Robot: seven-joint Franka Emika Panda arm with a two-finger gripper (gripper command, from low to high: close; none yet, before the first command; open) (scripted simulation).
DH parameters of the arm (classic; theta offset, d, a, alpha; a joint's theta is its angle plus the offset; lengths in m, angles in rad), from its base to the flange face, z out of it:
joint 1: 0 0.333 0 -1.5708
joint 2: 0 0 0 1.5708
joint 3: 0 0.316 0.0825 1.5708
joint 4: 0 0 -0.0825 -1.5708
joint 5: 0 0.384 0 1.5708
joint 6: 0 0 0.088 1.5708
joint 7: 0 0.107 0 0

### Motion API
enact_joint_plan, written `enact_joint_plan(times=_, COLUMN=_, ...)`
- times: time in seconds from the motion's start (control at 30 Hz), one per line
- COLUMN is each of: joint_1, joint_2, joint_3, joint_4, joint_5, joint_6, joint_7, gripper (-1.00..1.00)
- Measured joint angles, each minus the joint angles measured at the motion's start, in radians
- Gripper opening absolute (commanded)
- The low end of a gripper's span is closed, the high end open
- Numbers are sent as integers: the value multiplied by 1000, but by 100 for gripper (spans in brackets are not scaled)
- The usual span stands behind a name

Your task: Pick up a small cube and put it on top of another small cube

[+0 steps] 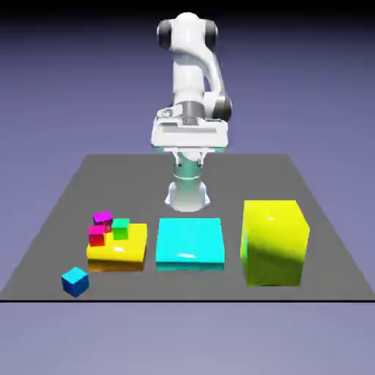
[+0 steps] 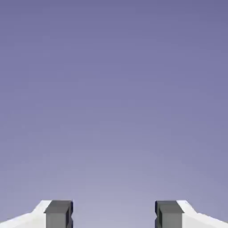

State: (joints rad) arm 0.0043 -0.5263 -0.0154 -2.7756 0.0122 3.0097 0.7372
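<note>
The small cube (image 1: 75, 281), blue with a lighter top, lies alone on the grey table near its front edge at the exterior view's left. A red small cube (image 1: 97, 235), a green one (image 1: 120, 228) and a magenta one (image 1: 102, 217) sit on a flat yellow block (image 1: 121, 255) just behind it. My gripper (image 1: 189, 155) hangs high near the robot's base, well behind the blocks. In the hand view the gripper (image 2: 114, 214) is open: the two grey fingertips (image 2: 58, 214) stand wide apart with only the backdrop between them.
A flat cyan block (image 1: 190, 243) lies in the middle of the table (image 1: 293, 176). A tall yellow-green cube (image 1: 273, 242) stands at the exterior view's right.
</note>
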Motion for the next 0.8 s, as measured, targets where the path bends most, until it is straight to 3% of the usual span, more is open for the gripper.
enact_joint_plan(times=0.8, joint_1=-152, joint_2=870, joint_3=-306, joint_4=685, joint_5=242, joint_6=-544, joint_7=-75, gripper=0)
